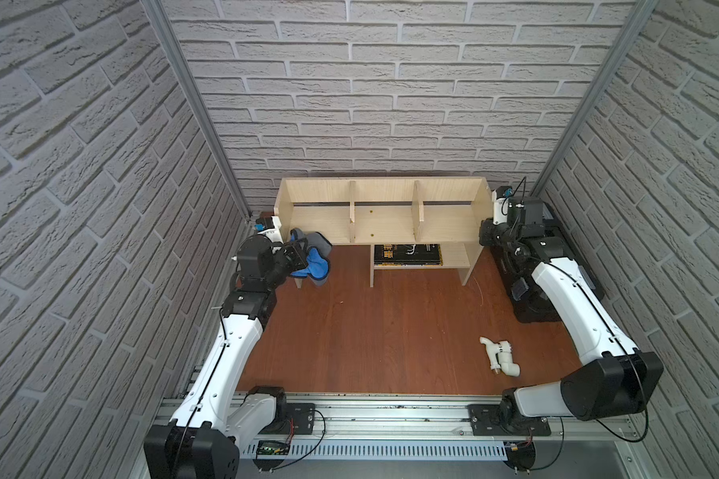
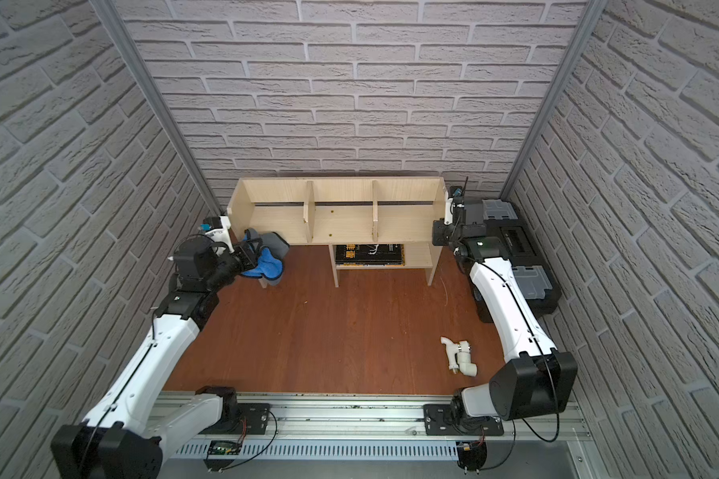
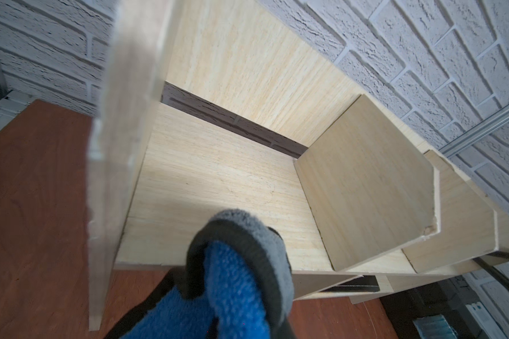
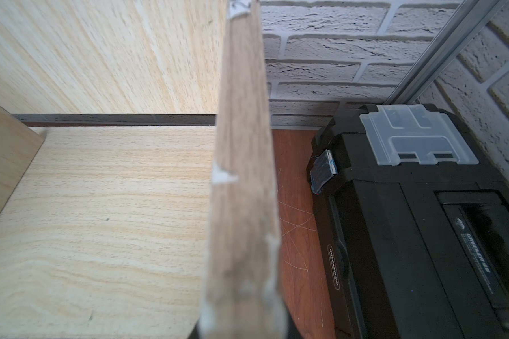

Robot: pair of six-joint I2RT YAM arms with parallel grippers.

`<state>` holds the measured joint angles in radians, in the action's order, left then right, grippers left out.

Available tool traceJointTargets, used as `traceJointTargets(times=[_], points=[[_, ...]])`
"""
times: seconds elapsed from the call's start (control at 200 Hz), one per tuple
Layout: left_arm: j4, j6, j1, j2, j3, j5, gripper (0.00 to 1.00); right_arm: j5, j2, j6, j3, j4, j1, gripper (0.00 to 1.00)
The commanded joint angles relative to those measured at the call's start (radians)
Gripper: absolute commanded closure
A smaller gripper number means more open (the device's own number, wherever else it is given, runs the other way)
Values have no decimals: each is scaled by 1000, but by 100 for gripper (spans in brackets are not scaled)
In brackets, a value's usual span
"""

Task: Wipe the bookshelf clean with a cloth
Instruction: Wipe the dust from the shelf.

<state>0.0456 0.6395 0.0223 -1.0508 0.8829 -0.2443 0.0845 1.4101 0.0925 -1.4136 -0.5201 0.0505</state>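
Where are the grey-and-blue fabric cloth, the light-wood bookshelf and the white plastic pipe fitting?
grey-and-blue fabric cloth (image 1: 316, 265): in a top view, blue face.
light-wood bookshelf (image 1: 385, 226): in a top view, middle compartment's floor.
white plastic pipe fitting (image 1: 498, 354): in a top view, its middle.

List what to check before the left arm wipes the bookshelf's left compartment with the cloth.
1. Grip on the cloth: ok, the left gripper is shut on it.
2. Contact with the bookshelf: cannot tell; the cloth hangs at the front edge of the left compartment.
3. Nothing lying in the left compartment: ok.
4. Hold of the right gripper on the right end panel: cannot tell, jaws hidden.
5. The pipe fitting out of the wiping path: ok, it lies on the table beside the right arm.
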Motion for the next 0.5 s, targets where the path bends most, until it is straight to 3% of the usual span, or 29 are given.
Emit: traceJointTargets(times=[0.0, 0.195, 0.495], points=[[-128, -18, 64, -70, 32, 76, 100, -74, -42, 52, 13, -11, 6, 97], [-227, -14, 217, -164, 33, 148, 100, -111, -54, 58, 15, -4, 6, 97], [-358, 50, 331, -337, 110, 177, 100, -133, -75, 61, 34, 1, 6, 97]])
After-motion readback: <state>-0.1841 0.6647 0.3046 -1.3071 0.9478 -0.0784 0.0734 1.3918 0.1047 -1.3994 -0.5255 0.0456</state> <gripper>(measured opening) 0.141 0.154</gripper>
